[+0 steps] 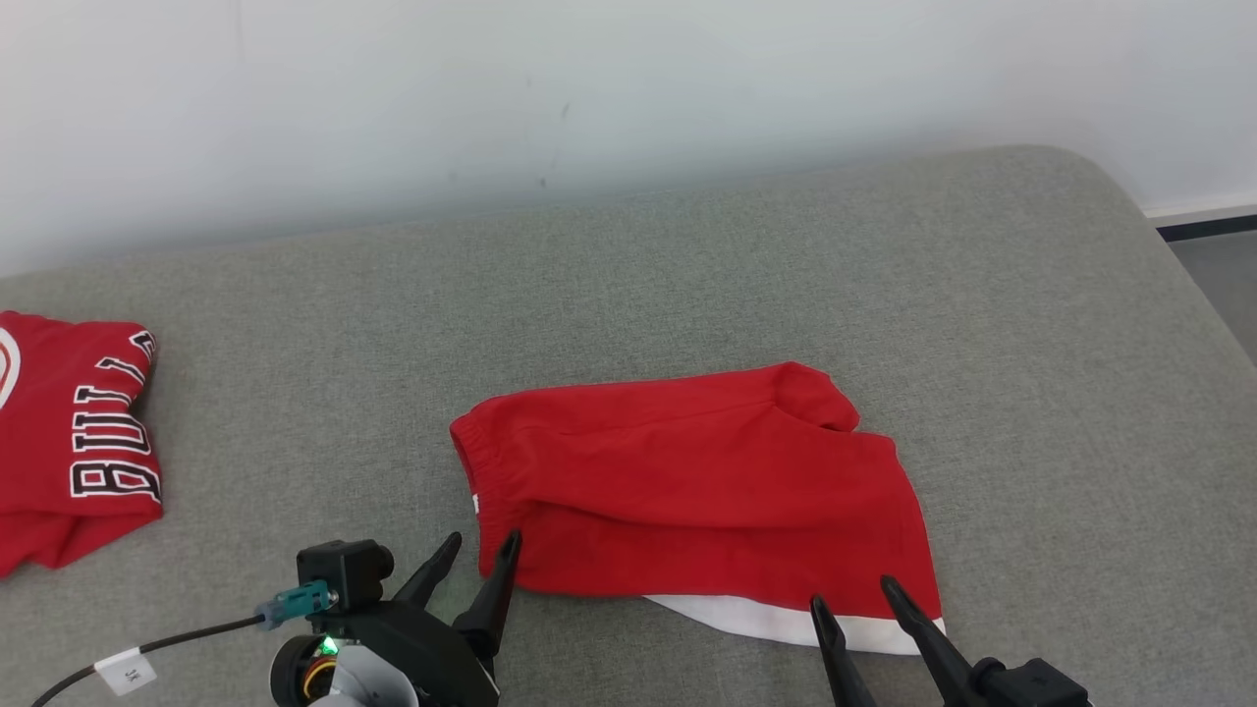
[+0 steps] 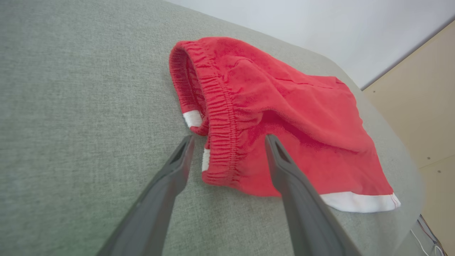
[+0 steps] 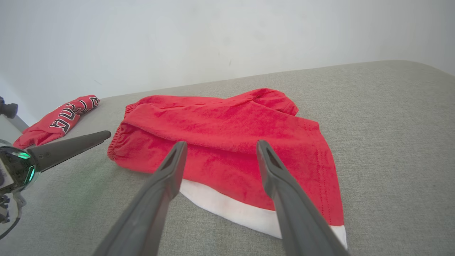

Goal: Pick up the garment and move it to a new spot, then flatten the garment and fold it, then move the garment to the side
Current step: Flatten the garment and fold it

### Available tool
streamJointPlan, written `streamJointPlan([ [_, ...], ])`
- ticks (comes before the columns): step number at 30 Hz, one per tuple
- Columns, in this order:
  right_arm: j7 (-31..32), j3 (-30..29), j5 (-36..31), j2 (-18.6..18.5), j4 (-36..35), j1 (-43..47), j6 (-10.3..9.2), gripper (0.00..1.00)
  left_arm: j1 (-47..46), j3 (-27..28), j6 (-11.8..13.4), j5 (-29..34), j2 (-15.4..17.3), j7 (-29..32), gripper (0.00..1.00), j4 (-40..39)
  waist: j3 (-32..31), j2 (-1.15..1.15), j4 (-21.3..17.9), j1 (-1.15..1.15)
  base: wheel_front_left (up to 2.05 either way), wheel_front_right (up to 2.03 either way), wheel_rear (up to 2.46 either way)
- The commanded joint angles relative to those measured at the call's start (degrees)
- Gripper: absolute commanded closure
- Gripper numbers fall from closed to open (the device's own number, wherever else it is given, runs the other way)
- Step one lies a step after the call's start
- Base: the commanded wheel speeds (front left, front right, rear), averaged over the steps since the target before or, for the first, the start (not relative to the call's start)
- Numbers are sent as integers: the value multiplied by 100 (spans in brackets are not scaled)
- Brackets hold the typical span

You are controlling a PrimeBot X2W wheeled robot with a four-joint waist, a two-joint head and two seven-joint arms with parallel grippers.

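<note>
Dark fingers of the left gripper point(image 1: 483, 538) are standing apart, flanking the waistband corner of the red shorts point(image 1: 687, 471). The right gripper point(image 1: 850, 591), likewise spread, is hovering at their white hem. The red shorts are lying rumpled on the grey cushion point(image 1: 687, 255), so spreading them flat is probably coming next, needing both claws pinching the near edge. Counting: two grippers, one pair of shorts, one lettered jersey point(image 1: 69, 432) at left.

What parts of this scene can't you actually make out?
- Red jersey, head view: cut off by the left edge, so its lettering reads only in part.
- Red shorts, head view: the lower layers are hidden under the top one.
- White patch at the waistband, left wrist view: too small to tell what it is.
- Right gripper, head view: its body is cut off by the bottom edge.
</note>
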Motion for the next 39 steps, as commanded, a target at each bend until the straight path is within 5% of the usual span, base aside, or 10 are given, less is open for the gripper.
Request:
streamJointPlan([
  [1, 15, 21, 45, -22, -14, 15, -14, 0, 35, -12, -7, -32, 37, -2, 0, -46, 0, 0, -9, 0, 0, 0, 0],
  [15, -57, 26, 53, -2, 12, -94, -14, 0, -328, 21, 23, -288, 164, 290, 0, 168, 177, 0, -334, 0, 0, 0, 0],
  [16, -64, 23, 53, 5, 17, -97, -14, 0, -345, 13, 16, -323, 169, 314, 54, 153, 194, 0, -346, 0, 0, 0, 0],
  [17, -69, 22, 50, 11, 23, -98, -14, 0, -355, 7, 9, -367, 177, 337, 94, 130, 203, 0, -353, 0, 0, 0, 0],
  [18, -78, 22, 47, 15, 29, -104, -14, 0, -370, -4, 2, -423, 185, 352, 100, 98, 218, 0, -362, 0, 0, 0, 0],
  [31, -134, 40, 31, 52, 74, -181, -14, 0, -982, 216, -7, -1010, -28, 141, 100, -121, 356, 0, -327, 0, 0, 0, 0],
  [39, -156, 208, 41, 64, 89, -338, -14, 0, -1796, 368, 300, -880, -159, -115, 100, 910, 565, 0, -609, 0, 0, 0, 0],
])
